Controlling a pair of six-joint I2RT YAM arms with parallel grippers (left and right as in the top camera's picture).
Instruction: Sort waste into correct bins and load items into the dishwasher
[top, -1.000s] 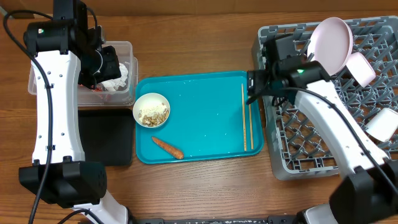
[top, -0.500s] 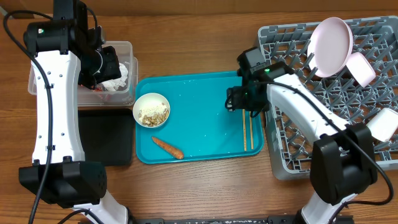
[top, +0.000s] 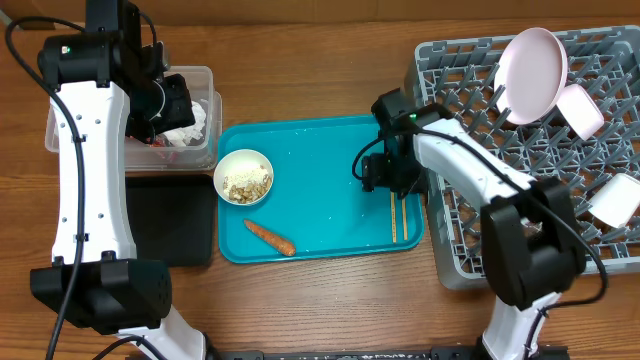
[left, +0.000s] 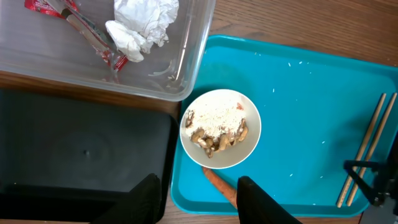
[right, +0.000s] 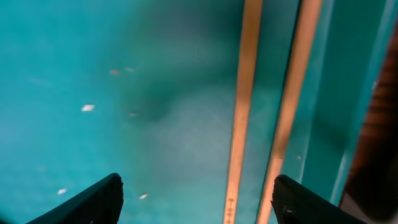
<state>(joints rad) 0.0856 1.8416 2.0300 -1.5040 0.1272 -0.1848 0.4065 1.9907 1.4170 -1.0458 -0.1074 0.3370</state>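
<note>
Two wooden chopsticks (top: 398, 212) (right: 244, 118) lie along the right side of the teal tray (top: 330, 215). My right gripper (top: 385, 178) (right: 198, 190) is open and low over them, a finger on either side. A white bowl of rice scraps (top: 243, 177) (left: 220, 128) and a carrot piece (top: 269, 237) (left: 219, 185) lie at the tray's left. The tissue (left: 142, 25) and red wrapper (left: 74, 18) lie in the clear tub (top: 205, 75). My left gripper (top: 175, 105) (left: 198, 190) hangs open and empty high above the tub's corner.
The black tray (top: 170, 225) lies in front of the tub. At the right, the grey dish rack (top: 470, 250) holds an upright plate (top: 533, 72), a small dish (top: 580, 110) and a cup (top: 615, 200).
My right arm swung from the rack's edge left over the teal tray and came down onto the chopsticks. The left arm has stayed still.
</note>
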